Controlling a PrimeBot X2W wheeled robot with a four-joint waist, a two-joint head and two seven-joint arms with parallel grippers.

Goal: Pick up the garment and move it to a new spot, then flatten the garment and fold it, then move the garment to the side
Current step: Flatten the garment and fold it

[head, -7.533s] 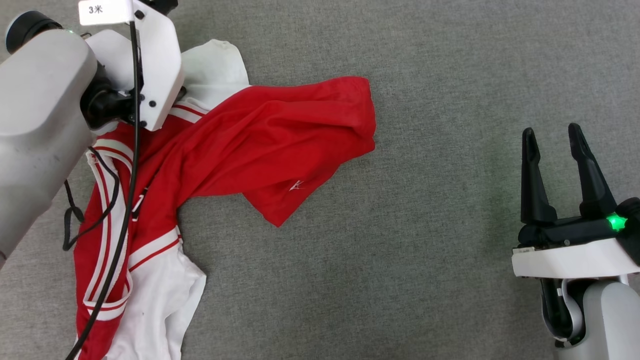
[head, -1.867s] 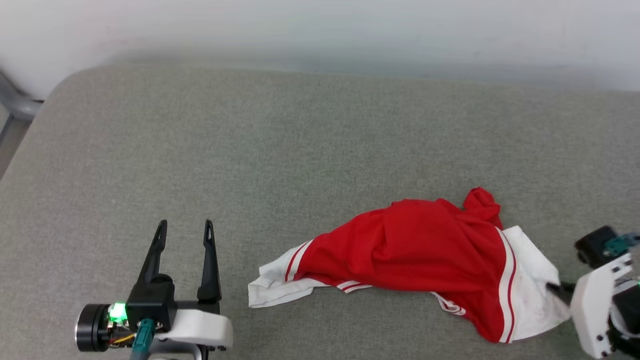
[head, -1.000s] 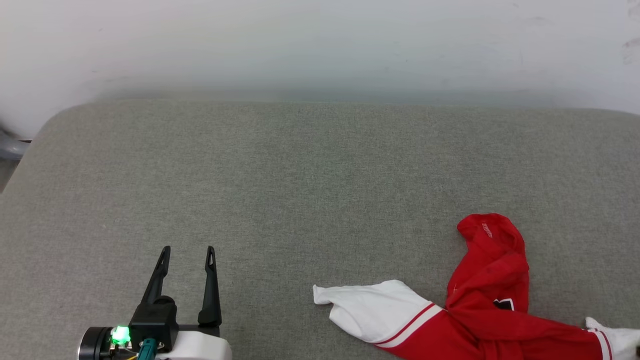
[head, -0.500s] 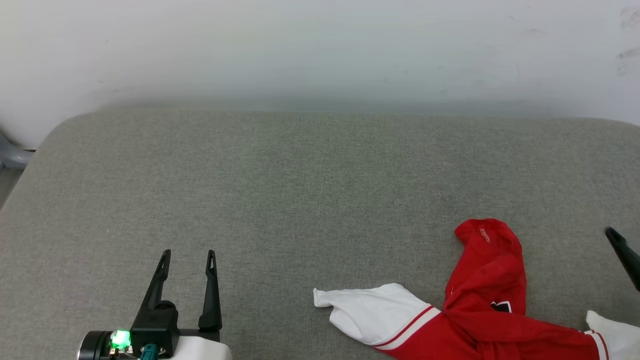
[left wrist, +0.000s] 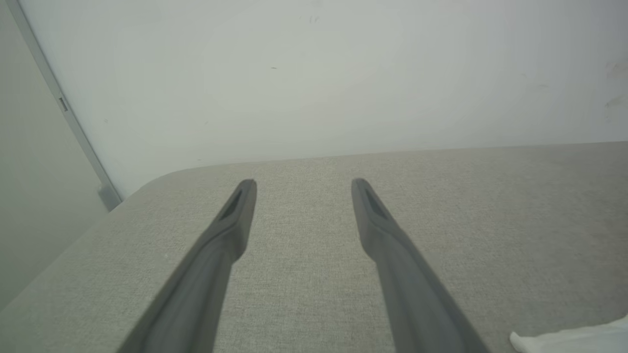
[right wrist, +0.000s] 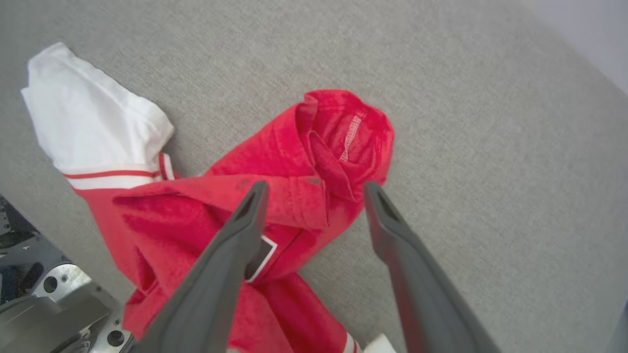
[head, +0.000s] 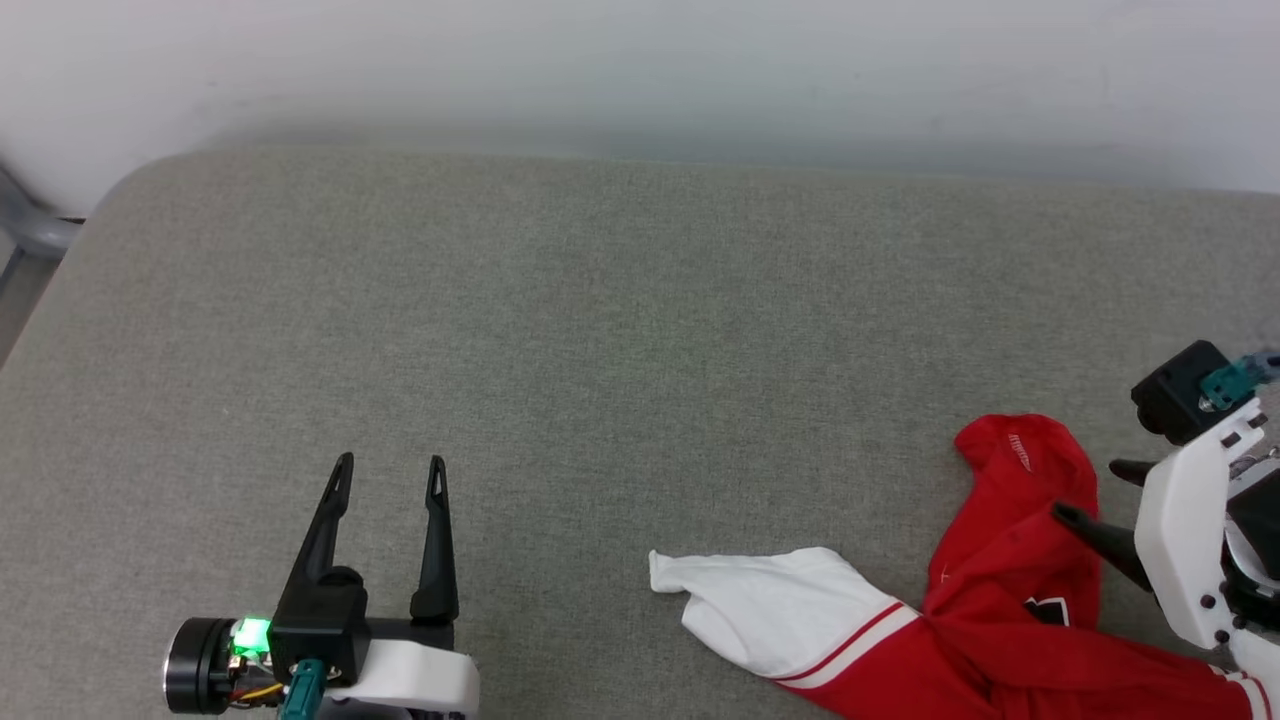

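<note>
Head view, left to right: at the lower left, the left tool [head: 391, 462], two long dark fingers on a white wrist, hovers over bare fabric with its fingers spread and nothing between them. At the lower right lies a red jersey-style T-shirt [head: 1000, 600] with white short sleeves and red-and-white striped trim, crumpled and cut off by the bottom edge. Its long axis runs left to right along the near side. One white sleeve [head: 770, 600] points left, and a bunched red end [head: 1025, 460] reaches away toward the wall. The right tool [head: 1088, 489] hangs over that red end with its fingers spread, gripping nothing; whether the tips touch the cloth cannot be told. Everything rests on a grey woven fabric surface [head: 600, 330] with a rounded far-left corner. Behind it stands a plain pale wall [head: 640, 60], with a grey metal bar [head: 35, 232] at the far left.
</note>
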